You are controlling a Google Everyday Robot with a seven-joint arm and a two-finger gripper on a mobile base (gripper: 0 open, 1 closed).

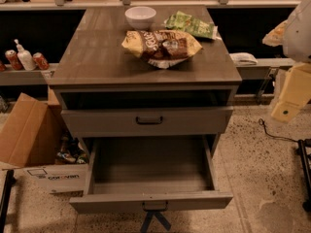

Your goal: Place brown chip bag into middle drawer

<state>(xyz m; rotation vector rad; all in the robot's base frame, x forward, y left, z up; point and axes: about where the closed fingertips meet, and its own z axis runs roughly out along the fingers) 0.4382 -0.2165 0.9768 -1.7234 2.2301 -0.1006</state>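
On the counter (97, 57), the brown chip bag (161, 44) appears light, crinkly and slippery, best pinched at an edge; the gripper (286, 103) hangs at right, well apart, fully open.

— What of the robot's body can be seen?
— Only parts to the right of the cabinet (97, 57). Uppermost is a smooth, rounded white shell (300, 25).
— And the gripper?
— The gripper (289, 98) sits below that shell, just right of the cabinet's top. It is pale yellow and boxy, with flat faces and straight edges, narrowing toward a blunt lower end. A small dark round mark (285, 113) sits near that end.
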